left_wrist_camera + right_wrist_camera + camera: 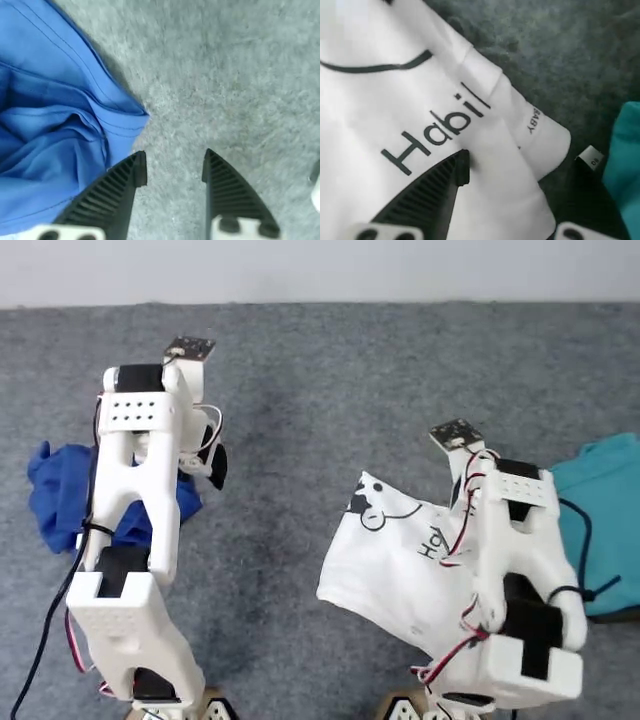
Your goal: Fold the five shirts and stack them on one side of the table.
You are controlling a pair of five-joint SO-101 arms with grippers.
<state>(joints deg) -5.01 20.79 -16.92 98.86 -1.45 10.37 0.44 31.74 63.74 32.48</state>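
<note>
Right gripper (525, 172): jaws spread astride the folded edge of the white printed cloth shirt (395, 100); the folded teal cloth shirt (626, 150) lies just beyond one jaw. Left gripper (173, 159): jaws spread, empty, with the crumpled blue cloth shirt (45, 125) just beside one jaw.

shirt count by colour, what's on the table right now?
blue shirt: 1
white shirt: 1
teal shirt: 1
Total: 3 shirts visible
</note>
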